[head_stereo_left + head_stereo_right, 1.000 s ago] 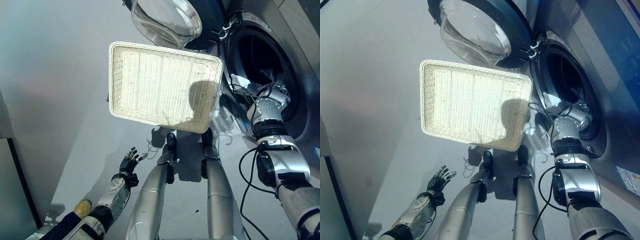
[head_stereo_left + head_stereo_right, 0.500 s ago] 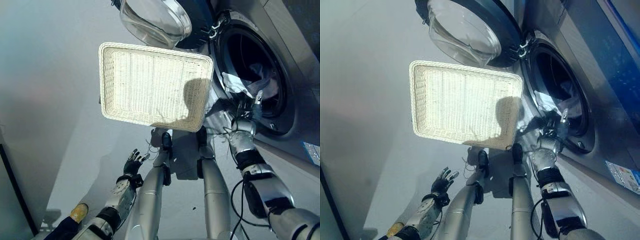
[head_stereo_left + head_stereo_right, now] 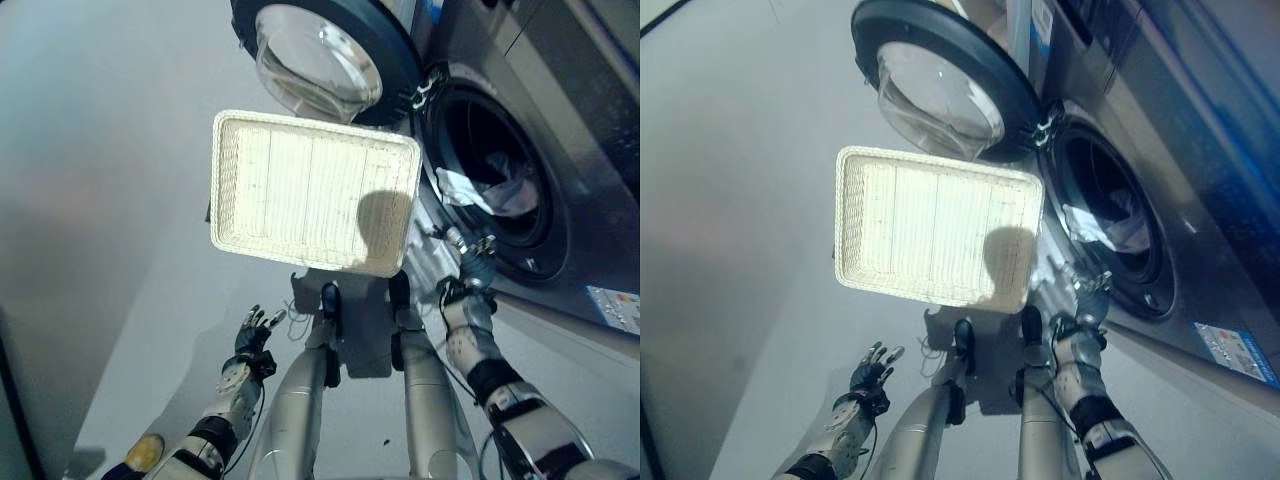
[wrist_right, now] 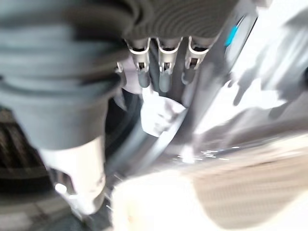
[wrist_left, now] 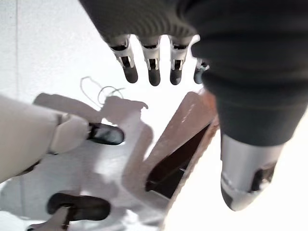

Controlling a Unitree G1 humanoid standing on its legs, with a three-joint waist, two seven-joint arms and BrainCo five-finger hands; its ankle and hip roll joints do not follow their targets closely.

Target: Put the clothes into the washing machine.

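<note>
basket (image 3: 312,192): pale woven wicker (rough) | washing machine (image 3: 560,150): smooth grey metal | door (image 3: 318,60): glossy glass

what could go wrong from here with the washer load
Two risks, both judgement. A light piece of the clothes lies near the drum opening's front edge in the washing machine, so it may slip out or get caught if the open door is swung shut. The right hand, fingers open and empty, is just outside the opening beside the empty basket; a wide swing could knock the basket. The left hand is open, low over the floor.
</note>
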